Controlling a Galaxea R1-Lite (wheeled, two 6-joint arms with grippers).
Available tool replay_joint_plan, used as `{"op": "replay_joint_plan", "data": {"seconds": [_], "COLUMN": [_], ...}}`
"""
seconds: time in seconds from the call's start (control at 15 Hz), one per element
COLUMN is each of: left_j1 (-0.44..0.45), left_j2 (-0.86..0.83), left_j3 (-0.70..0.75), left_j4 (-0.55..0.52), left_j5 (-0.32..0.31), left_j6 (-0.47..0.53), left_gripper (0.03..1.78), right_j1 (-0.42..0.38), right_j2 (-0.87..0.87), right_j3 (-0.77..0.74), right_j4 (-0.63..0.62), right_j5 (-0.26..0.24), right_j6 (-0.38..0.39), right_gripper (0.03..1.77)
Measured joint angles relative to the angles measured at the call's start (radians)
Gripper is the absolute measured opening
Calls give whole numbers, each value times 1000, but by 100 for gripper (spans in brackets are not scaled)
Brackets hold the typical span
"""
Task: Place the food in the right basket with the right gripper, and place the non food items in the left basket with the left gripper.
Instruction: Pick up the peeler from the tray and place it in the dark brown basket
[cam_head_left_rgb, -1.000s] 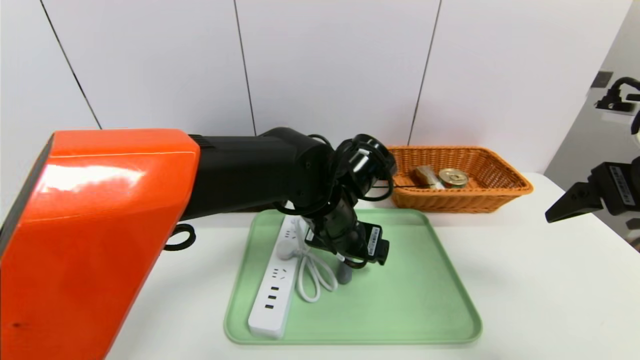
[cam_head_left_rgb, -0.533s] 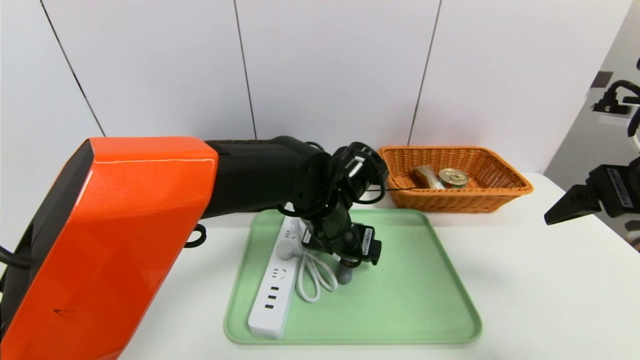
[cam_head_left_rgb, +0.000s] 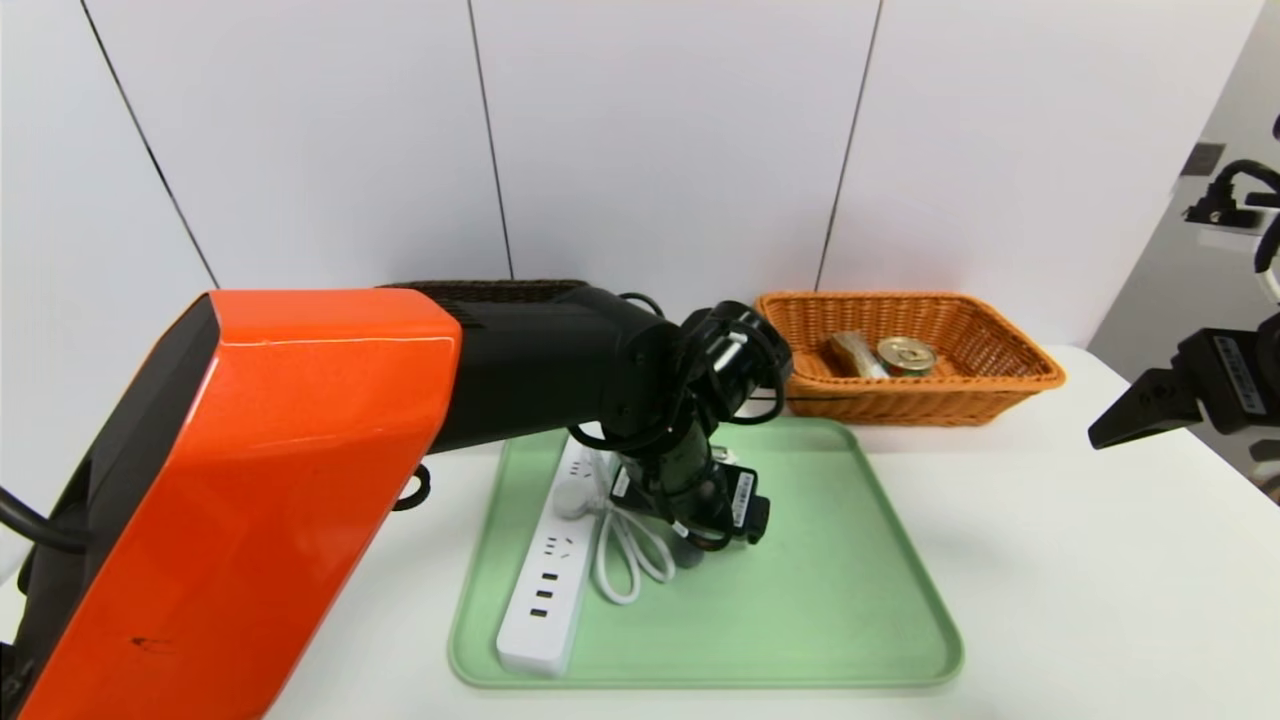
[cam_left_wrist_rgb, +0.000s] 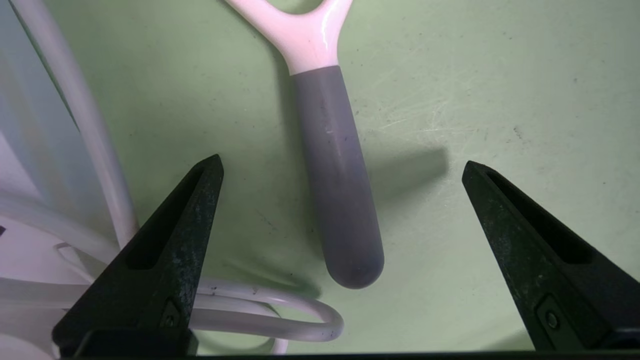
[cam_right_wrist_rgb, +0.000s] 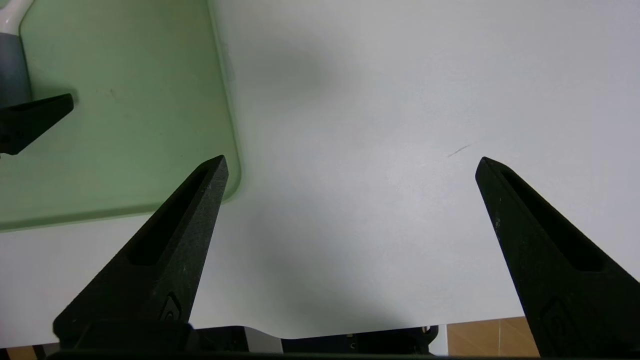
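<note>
I saw the smooth grey-handled tool (cam_left_wrist_rgb: 340, 200), white and forked at its top, lying flat mid-tray on the scuffed green tray (cam_head_left_rgb: 850, 600) beside the glossy white power strip (cam_head_left_rgb: 545, 590) and its looped cord (cam_left_wrist_rgb: 280, 320). My left gripper (cam_left_wrist_rgb: 340, 165) hung over the handle, jaws wide, holding nothing. My right gripper (cam_right_wrist_rgb: 350, 165), also wide, hovered over the bench right of the tray. No writing was readable.

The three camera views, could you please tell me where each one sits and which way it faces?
Head view: on the robot's head, looking forward and down at the green tray and orange basket; the left arm crosses it.
Left wrist view: on the left wrist, facing down; open left tool straddles the grey handle.
Right wrist view: on the right wrist, over the white table; right tool open.
All three share the tray.
</note>
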Motion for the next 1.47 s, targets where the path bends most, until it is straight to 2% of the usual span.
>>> {"op": "replay_joint_plan", "data": {"seconds": [0.67, 0.93, 1.2, 1.27, 1.47], "left_j1": [-3, -12, -24, -27, -33], "left_j2": [9, 14, 18, 19, 14], "left_j3": [1, 6, 7, 7, 7], "left_j4": [7, 32, 52, 51, 48], "left_j5": [27, 57, 76, 74, 73], "left_j6": [0, 5, 6, 6, 3], "left_gripper": [169, 111, 70, 31, 31], "right_j1": [2, 2, 2, 2, 2], "right_j2": [-4, -12, -20, -23, -30], "right_j3": [-4, -6, -6, -6, -6], "right_j4": [0, -1, -1, -1, -1], "right_j5": [0, 0, 1, 0, 0], "right_j6": [-1, -1, -1, -1, -1], "right_gripper": [171, 171, 171, 171, 171]}}
